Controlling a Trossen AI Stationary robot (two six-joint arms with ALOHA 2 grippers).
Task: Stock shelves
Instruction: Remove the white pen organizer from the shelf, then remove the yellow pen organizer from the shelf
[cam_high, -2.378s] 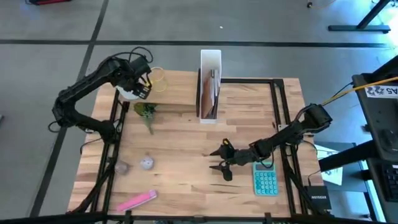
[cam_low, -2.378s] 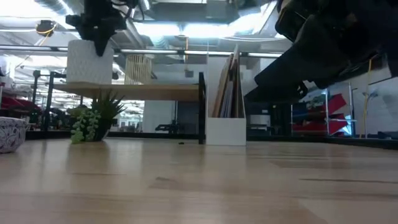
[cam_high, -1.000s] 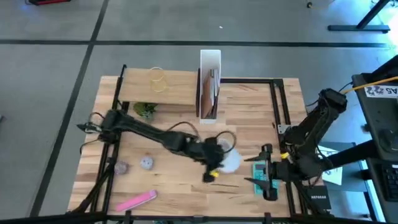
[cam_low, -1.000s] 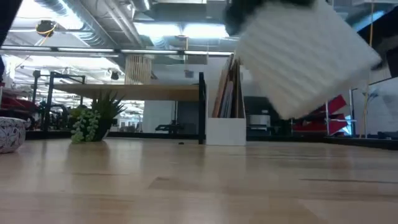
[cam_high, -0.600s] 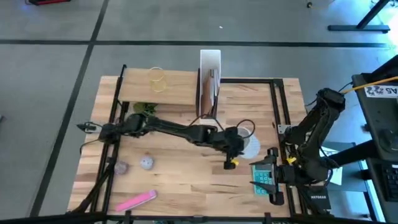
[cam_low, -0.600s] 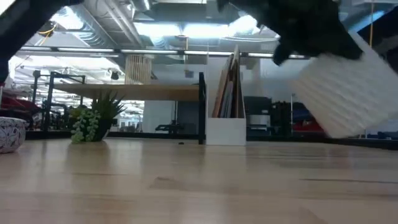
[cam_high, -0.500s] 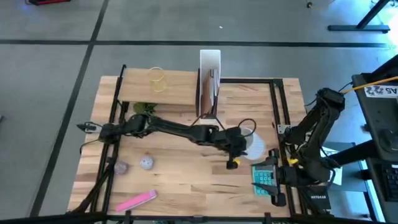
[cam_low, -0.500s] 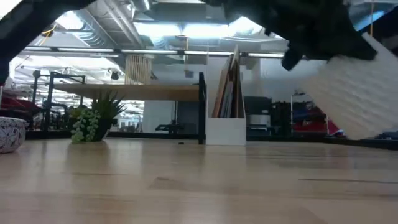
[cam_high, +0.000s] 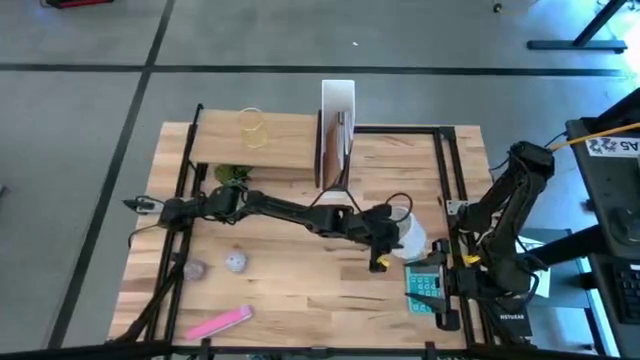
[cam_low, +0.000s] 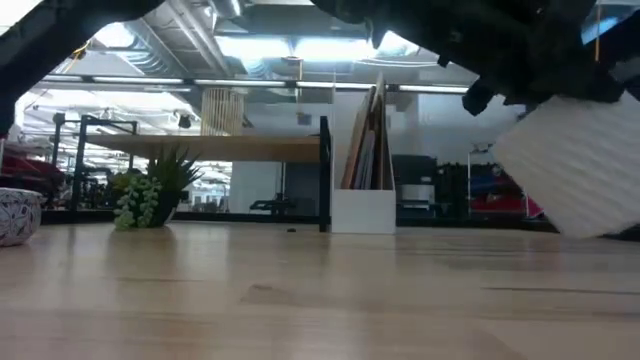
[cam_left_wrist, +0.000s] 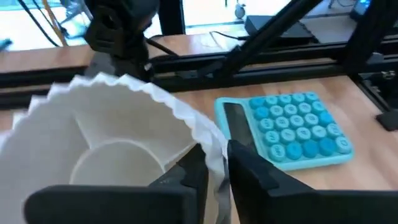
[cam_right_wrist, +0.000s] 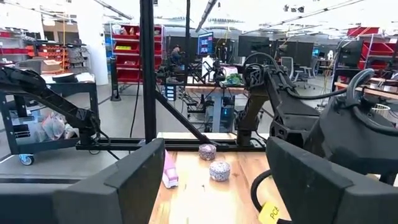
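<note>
A white ribbed pot (cam_high: 412, 236) hangs tilted over the table's right part, with my left gripper (cam_high: 393, 240) shut on its rim. In the low view the pot (cam_low: 575, 170) shows at the right, under the dark arm. A teal calculator (cam_high: 424, 286) lies beside it. My right gripper (cam_high: 442, 290) stands open over the calculator's right side; whether it touches it, I cannot tell. The plank shelf (cam_high: 262, 142) and the white file box (cam_high: 338, 150) stand at the far edge. A small green plant (cam_high: 232, 177) rests on the table by the shelf. My left gripper pinches the pot's fluted rim (cam_left_wrist: 208, 140), one finger inside the pot and one outside. The fingers come from the table's left, slanting down. The pot is tilted with its mouth toward the gripper; whether its lower corner (cam_low: 590, 232) touches the table, I cannot tell.
Two small round bowls (cam_high: 236, 262) (cam_high: 194, 269) and a pink flat thing (cam_high: 220, 322) lie near the table's left front. A clear glass (cam_high: 252, 128) stands on the shelf. Black rails (cam_high: 452, 170) run along the table's right side.
My left gripper has carried the pot toward the table's right edge and lower, from near the table's left back corner to beside the calculator; the pot stays tilted. My right gripper has drawn back toward the table's right edge.
</note>
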